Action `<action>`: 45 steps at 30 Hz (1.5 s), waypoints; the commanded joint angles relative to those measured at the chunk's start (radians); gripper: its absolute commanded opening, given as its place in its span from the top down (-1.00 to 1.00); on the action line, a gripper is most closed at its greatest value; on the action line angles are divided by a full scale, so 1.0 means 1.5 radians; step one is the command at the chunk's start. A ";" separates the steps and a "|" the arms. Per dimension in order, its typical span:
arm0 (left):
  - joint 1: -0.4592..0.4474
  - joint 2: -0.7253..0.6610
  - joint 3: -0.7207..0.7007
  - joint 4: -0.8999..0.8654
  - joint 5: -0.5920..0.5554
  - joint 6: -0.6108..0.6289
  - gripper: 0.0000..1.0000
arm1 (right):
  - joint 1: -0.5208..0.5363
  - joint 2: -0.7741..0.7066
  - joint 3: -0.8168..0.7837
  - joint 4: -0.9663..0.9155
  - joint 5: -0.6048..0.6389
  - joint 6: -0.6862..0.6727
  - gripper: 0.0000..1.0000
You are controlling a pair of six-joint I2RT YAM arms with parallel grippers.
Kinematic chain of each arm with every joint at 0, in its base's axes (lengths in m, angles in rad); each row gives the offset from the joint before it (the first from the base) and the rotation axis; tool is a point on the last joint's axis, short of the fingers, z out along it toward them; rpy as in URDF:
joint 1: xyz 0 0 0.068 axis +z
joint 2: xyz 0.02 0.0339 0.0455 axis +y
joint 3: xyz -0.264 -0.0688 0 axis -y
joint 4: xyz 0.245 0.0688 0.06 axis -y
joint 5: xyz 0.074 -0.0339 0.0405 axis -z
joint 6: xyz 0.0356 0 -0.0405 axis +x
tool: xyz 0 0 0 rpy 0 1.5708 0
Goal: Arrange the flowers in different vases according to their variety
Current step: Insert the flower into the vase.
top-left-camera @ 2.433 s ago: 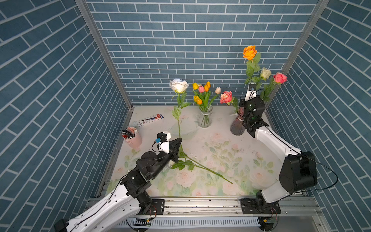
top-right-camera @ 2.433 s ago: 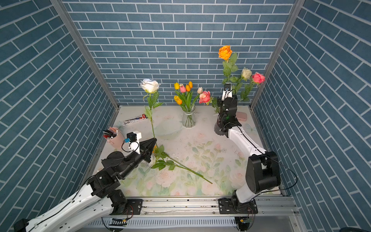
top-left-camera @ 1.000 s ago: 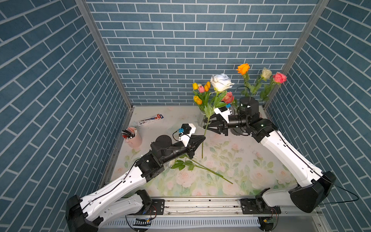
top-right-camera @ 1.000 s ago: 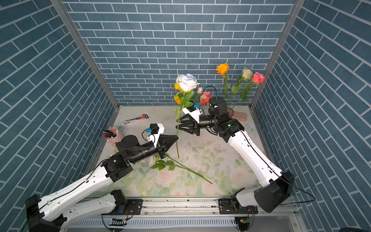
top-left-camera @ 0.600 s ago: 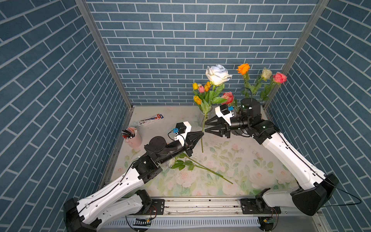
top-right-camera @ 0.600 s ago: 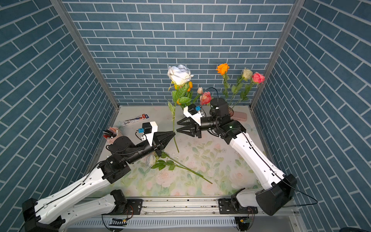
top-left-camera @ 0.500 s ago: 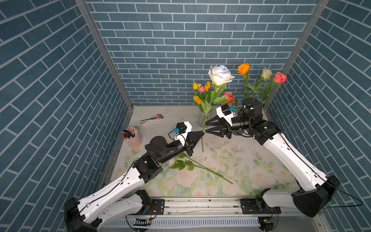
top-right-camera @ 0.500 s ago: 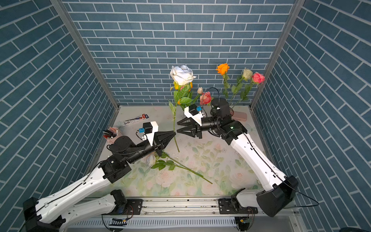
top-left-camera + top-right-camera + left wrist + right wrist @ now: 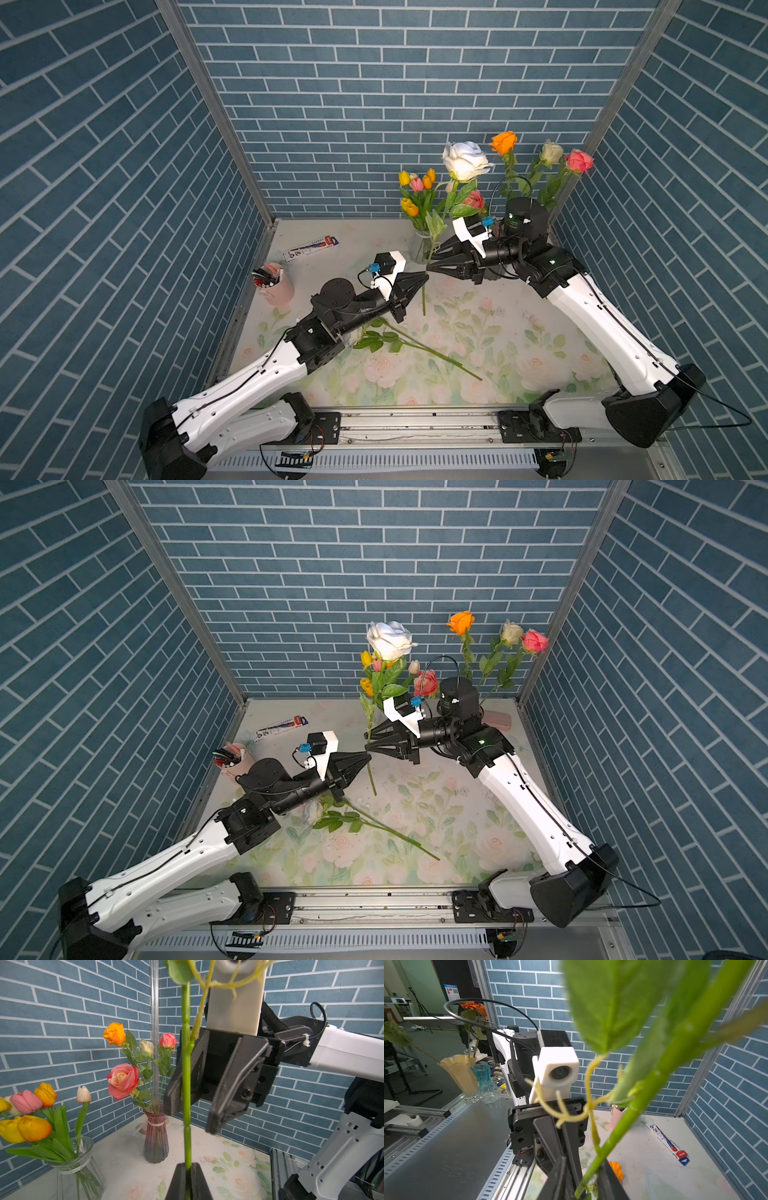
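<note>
While the left fingers [image 9: 178, 1183] are clamped on the lower stem of the white rose [image 9: 463, 160], I hold it upright in the air. It is well off the purple vase [image 9: 156, 1140], on the side where the clear vase [image 9: 80, 1167] of tulips stands. The right fingers [image 9: 234, 1088] stand apart around the same stem, a little higher up. In the right wrist view the stem runs between them, and I see no pinch yet.

I judge this rose light but top-heavy: a big ruffled head on a long thin stem, so it will want to swing or spin in a loose grip. The stem looks like smooth moulded plastic, fairly stiff, with small knuckles along it, and it may slide between hard fingers. The leaves are soft and give nothing to hold. I would take it on bare stem below the leaves, against a knuckle, leaving the bottom end free for the neck.

The purple vase is glass, tall and narrow, and carries several roses [image 9: 123, 1080], so a sideways push could tip it. Another flower [image 9: 415, 345] lies on the table [image 9: 519, 332], well in front of the purple vase.
</note>
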 commanded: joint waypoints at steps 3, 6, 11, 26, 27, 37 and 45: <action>-0.004 0.007 0.018 0.029 0.000 0.005 1.00 | 0.003 0.004 0.013 0.011 -0.001 0.014 1.00; -0.004 0.011 0.022 0.022 -0.003 0.005 1.00 | 0.003 0.001 0.009 0.014 0.010 0.015 1.00; -0.004 0.006 0.043 -0.043 -0.048 0.013 -0.26 | 0.004 -0.035 -0.017 0.054 0.142 0.048 1.00; -0.004 -0.123 -0.021 -0.184 -0.213 0.003 -1.00 | -0.011 -0.160 -0.114 0.266 0.986 0.065 1.00; -0.004 -0.136 -0.031 -0.183 -0.220 -0.003 -1.00 | -0.023 -0.154 -0.098 0.266 1.007 0.060 1.00; -0.004 -0.197 -0.058 -0.223 -0.271 -0.014 -1.00 | -0.183 -0.034 0.002 0.257 0.945 0.081 1.00; -0.004 -0.226 -0.091 -0.191 -0.281 -0.029 -1.00 | -0.240 0.054 -0.030 0.329 0.872 0.141 1.00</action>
